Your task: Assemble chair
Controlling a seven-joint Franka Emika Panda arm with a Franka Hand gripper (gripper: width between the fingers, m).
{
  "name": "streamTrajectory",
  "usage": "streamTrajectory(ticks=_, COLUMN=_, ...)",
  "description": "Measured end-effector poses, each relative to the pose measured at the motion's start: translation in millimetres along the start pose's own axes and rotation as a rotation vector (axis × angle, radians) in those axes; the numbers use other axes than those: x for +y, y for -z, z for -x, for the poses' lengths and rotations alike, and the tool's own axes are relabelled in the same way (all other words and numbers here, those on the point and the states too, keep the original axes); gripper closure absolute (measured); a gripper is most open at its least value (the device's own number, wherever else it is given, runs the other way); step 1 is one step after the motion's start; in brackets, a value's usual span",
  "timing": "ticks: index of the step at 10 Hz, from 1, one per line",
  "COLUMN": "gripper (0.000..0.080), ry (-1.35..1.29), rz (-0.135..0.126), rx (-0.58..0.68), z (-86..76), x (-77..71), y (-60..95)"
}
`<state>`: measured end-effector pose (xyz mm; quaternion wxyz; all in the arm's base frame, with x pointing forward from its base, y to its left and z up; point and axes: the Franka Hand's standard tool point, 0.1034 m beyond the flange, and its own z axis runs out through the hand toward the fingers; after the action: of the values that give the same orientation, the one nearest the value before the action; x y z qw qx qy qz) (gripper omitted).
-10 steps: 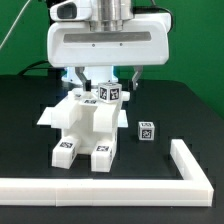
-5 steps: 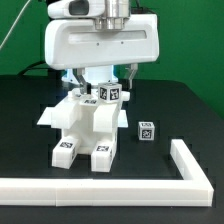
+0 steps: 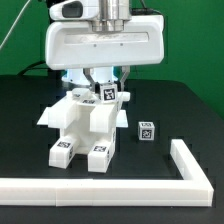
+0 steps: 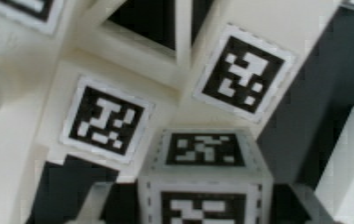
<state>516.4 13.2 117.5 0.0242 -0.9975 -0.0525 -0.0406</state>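
The chair stands in the middle of the black table, a white blocky body with two tagged feet toward the front. A small tagged cube rests on its top. My gripper hangs straight above, with one finger on each side of that cube, shut on it. In the wrist view the same cube fills the space between my gripper fingers. The chair's other tagged faces lie beyond it. The wide robot hand hides part of the robot's base behind the chair in the exterior view.
A small loose white cube with a tag sits on the table just to the exterior view's right of the chair. The long white L-shaped rail runs along the front and turns back on the exterior view's right.
The hand and the chair have shifted together a little toward the exterior view's left. The loose cube and the rail have not moved.
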Motion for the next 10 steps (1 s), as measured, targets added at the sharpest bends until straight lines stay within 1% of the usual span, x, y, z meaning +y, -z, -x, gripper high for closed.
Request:
streamTrajectory(ticks=6, gripper=0.0517, ry=-0.358, rz=-0.003, rx=0.0, z=0.2, x=-0.3, y=-0.4)
streamTrajectory(ticks=9, gripper=0.0515, ry=-0.693, rz=-0.006, rx=-0.004, z=-1.7, x=-5.5, y=-1.1)
streamTrajectory(ticks=10, gripper=0.0515, ry=-0.85, rz=-0.008, rx=-0.007, z=-2.0, x=-6.0, y=-1.6)
